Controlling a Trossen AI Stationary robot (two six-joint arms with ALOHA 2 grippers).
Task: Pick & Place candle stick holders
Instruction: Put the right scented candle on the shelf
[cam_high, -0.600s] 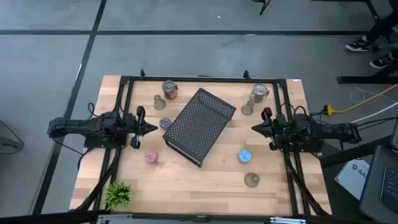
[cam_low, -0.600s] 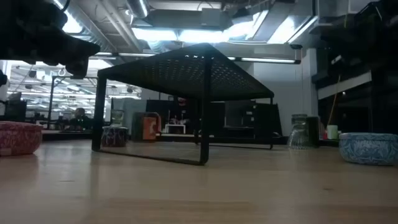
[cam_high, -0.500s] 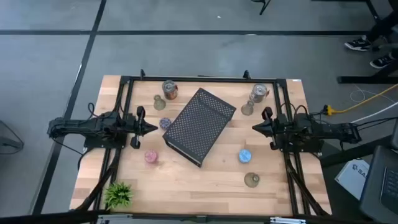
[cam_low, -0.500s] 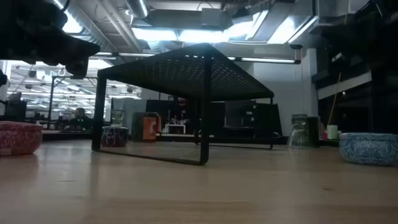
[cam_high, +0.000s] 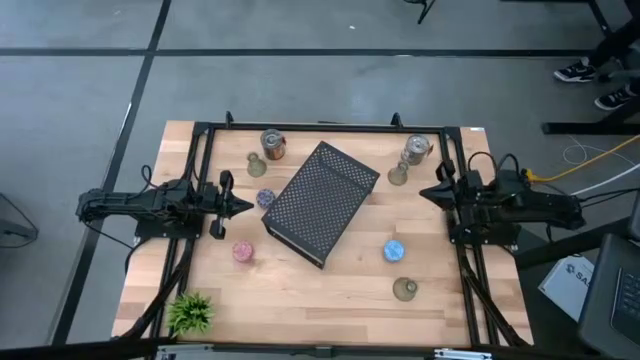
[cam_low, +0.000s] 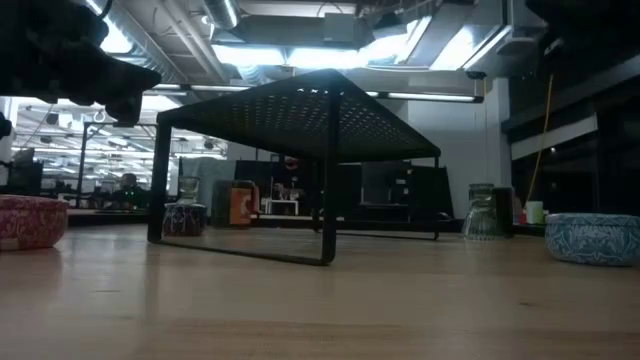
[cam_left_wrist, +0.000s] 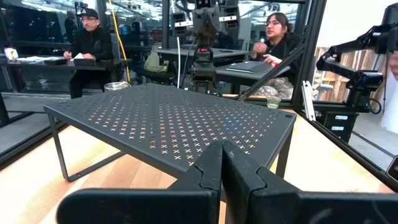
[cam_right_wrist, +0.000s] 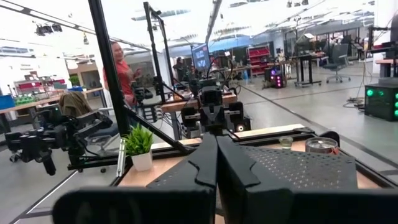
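Several candle stick holders stand on their bases around the black perforated box (cam_high: 322, 202). Far left are a silver-copper can (cam_high: 272, 143) and an olive one (cam_high: 256, 164). A purple one (cam_high: 265, 198) and a pink one (cam_high: 243, 251) stand left of the box. Far right are a second can (cam_high: 416, 149) and an olive one (cam_high: 398, 174). A blue one (cam_high: 394, 250) and an olive one (cam_high: 405, 290) stand near right. My left gripper (cam_high: 248, 207) is shut and empty beside the purple holder. My right gripper (cam_high: 422, 193) is shut and empty right of the box.
A small green plant (cam_high: 190, 312) stands at the near left corner. The black box fills the table's middle, standing on thin legs (cam_low: 326, 225) with open room beneath. A black frame (cam_high: 330, 127) runs along the far edge and the sides. People sit beyond the table (cam_left_wrist: 87, 37).
My right gripper has drawn back toward the table's right edge and a little toward the far edge, staying shut and empty. My left arm and all the holders have kept still.
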